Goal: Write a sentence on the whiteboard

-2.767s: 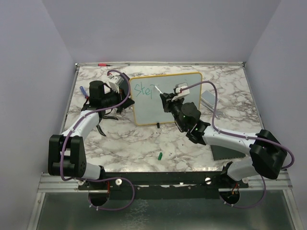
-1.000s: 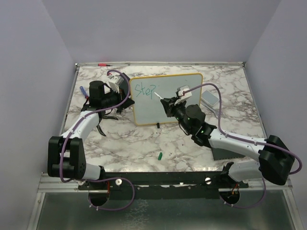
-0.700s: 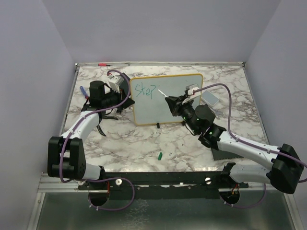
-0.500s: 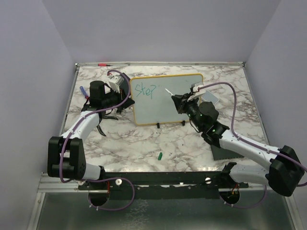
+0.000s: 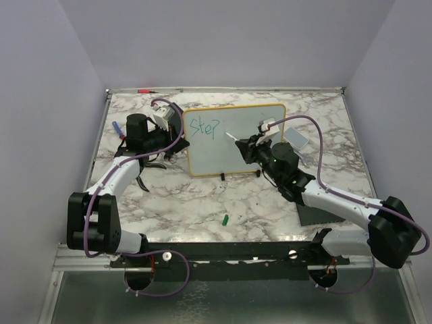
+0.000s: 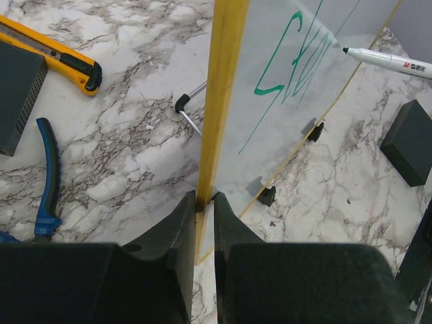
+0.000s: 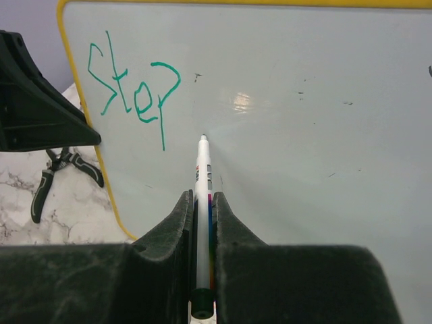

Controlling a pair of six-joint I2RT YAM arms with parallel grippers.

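The whiteboard (image 5: 251, 154) stands upright on its small black feet, yellow frame (image 6: 223, 94) all round. Green writing reading "Step" (image 7: 133, 94) sits at its upper left, also seen as the word (image 5: 204, 127) from above. My left gripper (image 6: 204, 198) is shut on the board's left frame edge, the left gripper (image 5: 177, 132) reaching in from the side. My right gripper (image 7: 204, 196) is shut on a white marker (image 7: 203, 172). The marker (image 5: 231, 136) points at the board just right of "Step"; whether its tip touches I cannot tell.
A yellow utility knife (image 6: 54, 54) and blue-handled pliers (image 6: 47, 169) lie left of the board. A green cap (image 5: 225, 219) lies in front. Black pads (image 5: 317, 214) (image 6: 410, 142) and a grey block (image 5: 295, 139) sit to the right. A red marker (image 5: 144, 90) lies at the back edge.
The right arm swung the marker off to the right, away from the word, then brought it back left to a spot just right of "Step". The left gripper kept its hold on the frame.
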